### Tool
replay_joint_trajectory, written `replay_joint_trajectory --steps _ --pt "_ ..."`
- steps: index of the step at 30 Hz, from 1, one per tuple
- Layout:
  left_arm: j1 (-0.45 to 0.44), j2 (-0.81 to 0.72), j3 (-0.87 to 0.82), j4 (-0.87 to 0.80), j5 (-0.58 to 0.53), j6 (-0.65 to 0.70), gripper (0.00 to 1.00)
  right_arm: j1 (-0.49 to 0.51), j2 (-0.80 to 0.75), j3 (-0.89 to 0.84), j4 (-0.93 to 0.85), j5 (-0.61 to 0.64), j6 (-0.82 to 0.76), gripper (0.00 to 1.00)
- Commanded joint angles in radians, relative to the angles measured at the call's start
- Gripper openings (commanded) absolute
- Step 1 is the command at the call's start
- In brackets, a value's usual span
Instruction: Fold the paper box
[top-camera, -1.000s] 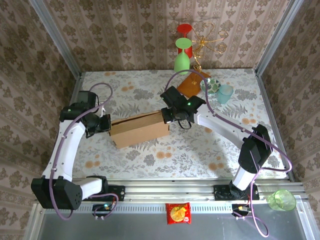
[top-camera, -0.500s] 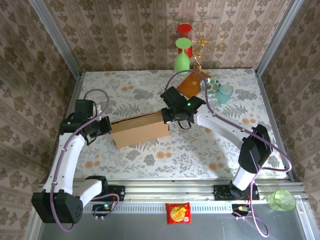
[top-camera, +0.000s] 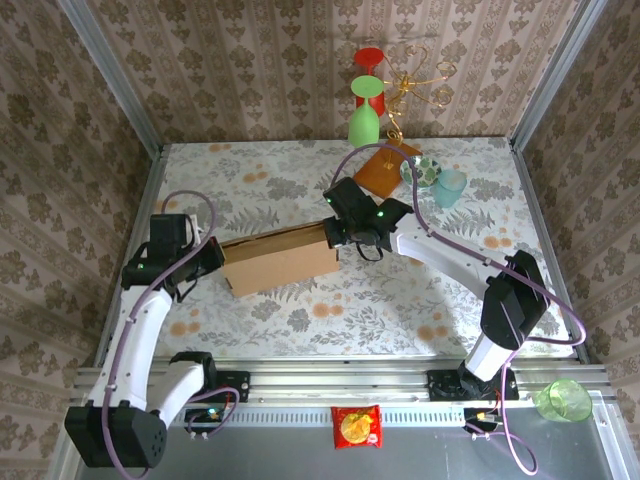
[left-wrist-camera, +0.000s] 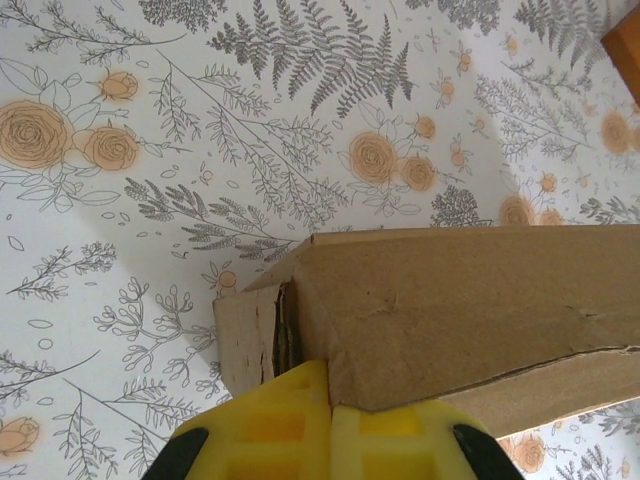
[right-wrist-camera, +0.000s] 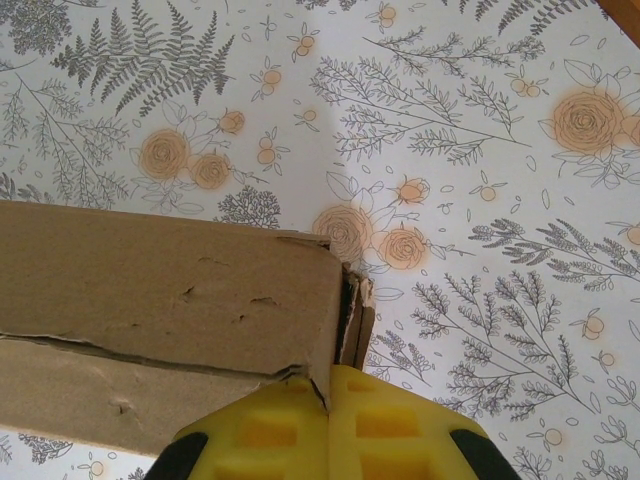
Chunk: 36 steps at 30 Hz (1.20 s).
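The paper box (top-camera: 280, 262) is a brown cardboard mailer lying across the middle of the floral table with its lid down. My left gripper (top-camera: 214, 258) is shut at the box's left end. In the left wrist view its yellow fingertips (left-wrist-camera: 330, 400) press against the lid's near corner of the box (left-wrist-camera: 460, 310), where the end flaps show. My right gripper (top-camera: 336, 232) is shut at the box's right end. In the right wrist view its fingertips (right-wrist-camera: 328, 400) touch the lid corner of the box (right-wrist-camera: 170, 290), beside the torn layered end wall.
At the back right stand an orange-brown wooden slab (top-camera: 380, 168) with a gold wire stand, a green goblet (top-camera: 363, 120), a red cup (top-camera: 368, 60), a patterned bowl (top-camera: 422, 170) and a teal cup (top-camera: 450, 187). A snack packet (top-camera: 356, 425) and green cup (top-camera: 563, 400) lie off the table's front.
My left arm has swung nearer, with its gripper staying at the box's left end. The right gripper and box have barely moved.
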Motion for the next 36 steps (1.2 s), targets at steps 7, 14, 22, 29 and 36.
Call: replay_joint_trajectory --steps 7,14,22,29,36 --pt "-0.015 -0.061 -0.135 -0.108 -0.063 -0.117 0.00 0.004 0.012 -0.005 -0.129 -0.035 -0.011 0.00" --pt "-0.026 -0.061 -0.136 -0.101 -0.086 -0.116 0.00 -0.015 0.006 0.067 -0.196 -0.057 0.027 0.22" --pt "-0.036 -0.065 -0.136 -0.101 -0.097 -0.115 0.00 -0.085 -0.115 0.095 -0.187 -0.149 0.226 0.50" --pt "-0.050 -0.073 -0.136 -0.097 -0.105 -0.113 0.00 -0.193 -0.180 -0.020 0.012 -0.331 0.695 0.63" --pt "-0.069 -0.073 -0.127 -0.101 -0.120 -0.114 0.00 -0.211 -0.138 -0.099 0.262 -0.482 1.110 0.69"
